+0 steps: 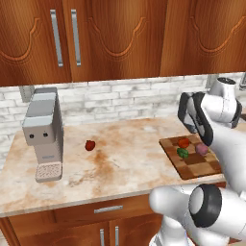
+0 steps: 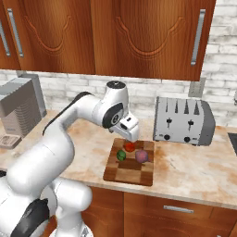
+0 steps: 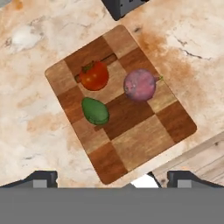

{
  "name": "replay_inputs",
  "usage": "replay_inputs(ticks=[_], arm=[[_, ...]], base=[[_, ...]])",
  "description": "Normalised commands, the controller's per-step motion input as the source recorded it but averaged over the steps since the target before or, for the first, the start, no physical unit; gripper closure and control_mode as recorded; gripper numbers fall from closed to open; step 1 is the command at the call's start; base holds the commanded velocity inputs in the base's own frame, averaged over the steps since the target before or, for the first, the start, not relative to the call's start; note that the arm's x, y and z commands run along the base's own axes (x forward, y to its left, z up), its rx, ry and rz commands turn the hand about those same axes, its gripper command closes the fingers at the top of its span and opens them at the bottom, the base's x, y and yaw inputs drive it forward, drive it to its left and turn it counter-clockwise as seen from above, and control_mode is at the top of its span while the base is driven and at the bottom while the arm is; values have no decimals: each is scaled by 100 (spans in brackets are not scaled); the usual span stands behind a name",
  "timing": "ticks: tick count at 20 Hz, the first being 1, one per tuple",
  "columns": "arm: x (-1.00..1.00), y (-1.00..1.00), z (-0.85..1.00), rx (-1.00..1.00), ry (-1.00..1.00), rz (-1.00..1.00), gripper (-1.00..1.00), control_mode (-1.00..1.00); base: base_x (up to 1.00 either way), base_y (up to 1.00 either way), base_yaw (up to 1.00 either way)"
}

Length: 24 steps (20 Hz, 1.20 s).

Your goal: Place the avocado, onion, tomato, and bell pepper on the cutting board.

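The bell pepper (image 1: 90, 145) is sitting alone on the marble counter (image 1: 120, 163), well apart from the cutting board (image 3: 144, 144) and just to the right of the coffee machine (image 1: 44, 134). It is the one food not yet on the board. Judging by its look, it is probably light, hollow and firm enough to bear a pinch, though its waxy, lumpy skin could be slippery; taking it across the wide upper body, below the dark stem, seems safest, since the tapering bottom could slide out of the fingers.

On the board the tomato (image 3: 94, 75), the avocado (image 3: 95, 111) and the onion (image 3: 140, 85) are lying close together on its far half, none touching another, leaving the near half free for the pepper.

The gripper (image 3: 111, 178) is hovering above the board, holding nothing, its two dark tips standing wide apart. A toaster (image 2: 184, 121) is standing on the counter beyond the board.
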Motion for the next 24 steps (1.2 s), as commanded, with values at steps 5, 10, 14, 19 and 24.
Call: replay_inputs(ticks=[5,10,14,19,24], arm=[[-71,81,32,-1,-14,17,-100,-100],[-54,82,0,0,-11,15,-100,-100],[-20,87,1,0,-2,16,-100,-100],[0,94,10,0,0,21,-100,-100],[11,67,0,0,1,20,-100,-100]], base=[[0,0,0],[0,0,0],[0,0,0],[0,0,0],[0,0,0]])
